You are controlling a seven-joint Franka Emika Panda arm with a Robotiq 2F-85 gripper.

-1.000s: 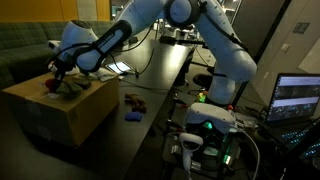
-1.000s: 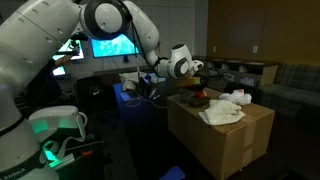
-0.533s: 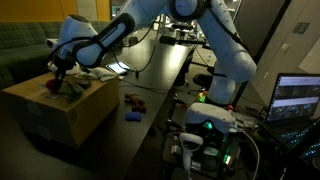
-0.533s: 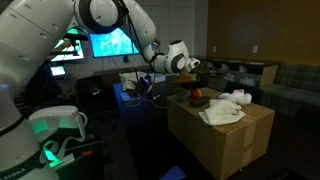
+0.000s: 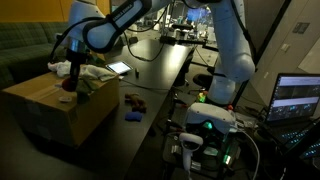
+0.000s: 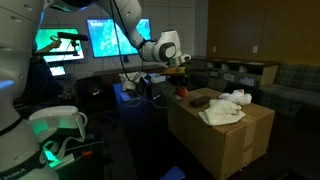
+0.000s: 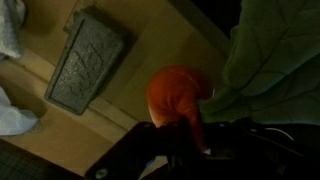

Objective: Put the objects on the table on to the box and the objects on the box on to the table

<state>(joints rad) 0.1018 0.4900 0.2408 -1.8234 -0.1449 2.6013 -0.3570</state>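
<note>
tool (image 6: 181, 80): clenched on the toy, fingers pointing down, arm reaching in over the box
toy (image 6: 182, 93): red, dangling from the tool, clear of the box top and touching nothing else; hangs close to an edge of the box, can't tell which one; in the wrist view an orange-red blob right under the tool, green leaves to the right
box (image 6: 225, 140): big plain brown cardboard, sits on the table, at the left in an exterior view, top flat and closed
cloths (image 6: 222, 111): white, crumpled, lying on the box top to the right of the toy in that exterior view; a second white lump just beyond the first
block (image 7: 87, 60): flat, dark, lying on the box top, near the toy but not touching it; white cloth off to its left in the wrist view
table (image 5: 150, 85): long black top running from near to far, under the box
brown item (image 5: 133, 99): small, on the table, near the box side
blue piece (image 5: 133, 115): small, on the table, just nearer than the brown item, the two apart
tablet (image 5: 118, 68): screen lit, on the table farther back
sofa (image 7: 275, 60): green, shows in the lower-left corner of the wrist view past the box edge
</note>
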